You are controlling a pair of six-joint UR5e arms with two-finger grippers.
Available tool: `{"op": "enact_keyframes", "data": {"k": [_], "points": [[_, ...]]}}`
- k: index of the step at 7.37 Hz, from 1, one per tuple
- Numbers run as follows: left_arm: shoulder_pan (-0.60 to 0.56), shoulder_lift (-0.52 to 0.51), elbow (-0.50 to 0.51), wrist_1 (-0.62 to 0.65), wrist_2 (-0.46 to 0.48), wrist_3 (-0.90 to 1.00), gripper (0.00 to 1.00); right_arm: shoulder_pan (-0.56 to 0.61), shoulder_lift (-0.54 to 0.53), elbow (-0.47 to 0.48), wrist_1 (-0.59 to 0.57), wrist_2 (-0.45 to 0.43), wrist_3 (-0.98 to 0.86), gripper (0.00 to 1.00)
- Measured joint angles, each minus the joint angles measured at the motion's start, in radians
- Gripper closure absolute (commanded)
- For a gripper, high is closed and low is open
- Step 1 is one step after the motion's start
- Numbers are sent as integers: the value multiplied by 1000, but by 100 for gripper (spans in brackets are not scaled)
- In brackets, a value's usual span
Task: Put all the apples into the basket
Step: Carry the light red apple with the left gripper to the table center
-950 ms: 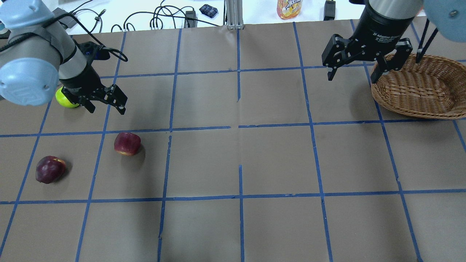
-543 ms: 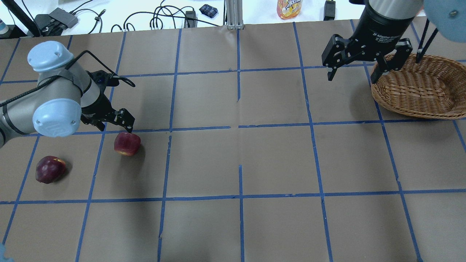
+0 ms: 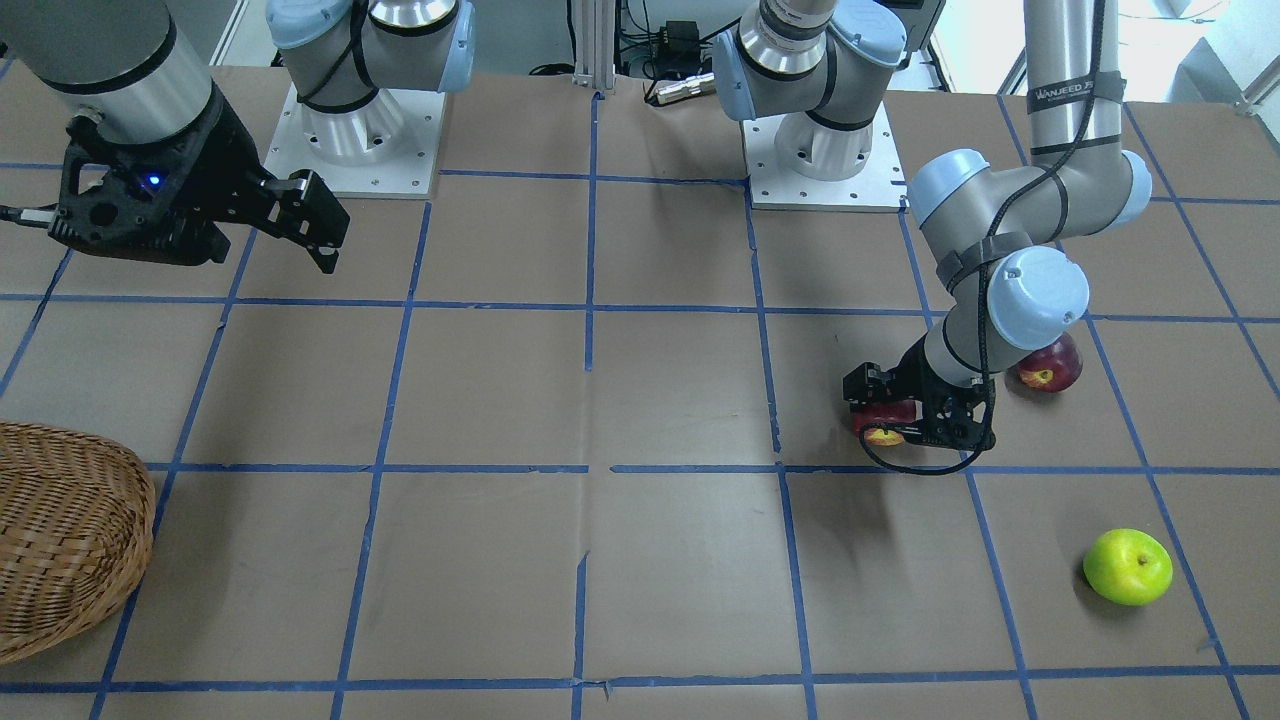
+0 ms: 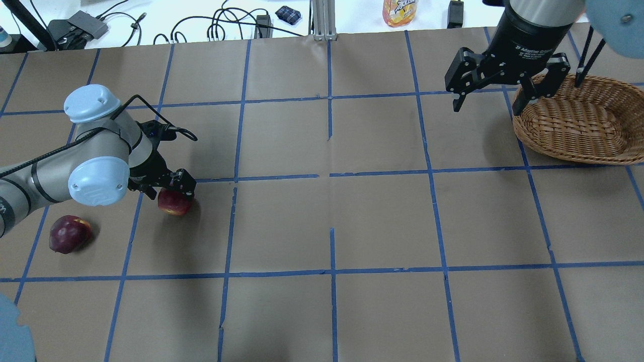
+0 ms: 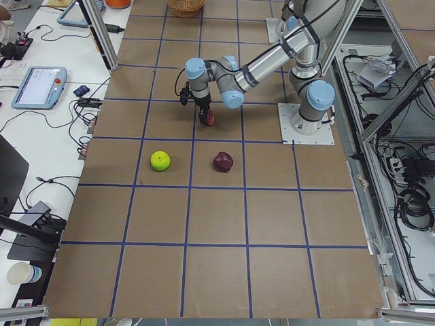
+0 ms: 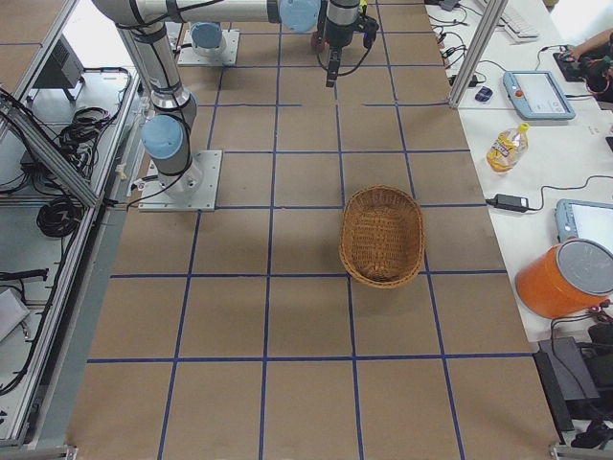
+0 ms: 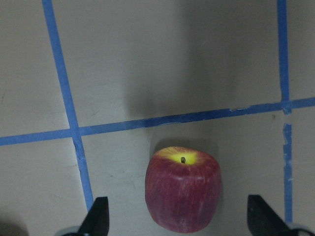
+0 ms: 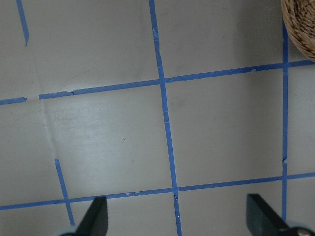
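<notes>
**Mia:** What did the left gripper just do?

**Ben:** A moment ago it hung up high, almost above the streaky red apple. Now it has come down to it.

**Mia:** Is it holding that apple?

**Ben:** No. Its jaws are wide apart. The red apple sits between them on its side, with its yellow end and stem pointing away from the jaws. There is a gap on each side, so nothing is touching it.

**Mia:** Where are the other two apples?

**Ben:** The dark maroon apple lies outside the jaws, off to one side. The yellow-green one is also outside them, well apart. None of the apples has moved.

**Mia:** And the right gripper?

**Ben:** It has stayed where it was. Its jaws are wide too, with nothing between them. The wicker basket is well below them, off to one side.

**Mia:** Is anything in the basket?

**Ben:** No, all three apples are still on the table. I think the next move is to close the left jaws on the red apple. It is round, so it could roll away if they pinch it off-center.
</notes>
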Motion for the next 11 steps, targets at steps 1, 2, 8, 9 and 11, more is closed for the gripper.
{"op": "enact_keyframes", "data": {"k": [1,2,8,9,11], "points": [[1,-12,-1,10,0,-2,51,0,0,0,0,0,0,0],[1,-18,1,15,-1,-3,70,0,0,0,0,0,0,0],[-442,-4,97,71,-160,-647,71,-4,1,-2,-3,0,0,0],[-540,-41,138,100,-162,-779,71,-9,2,-3,-3,-3,-3,0],[-653,-117,198,121,-139,-894,56,-23,3,-1,-23,-11,-17,0]]}}
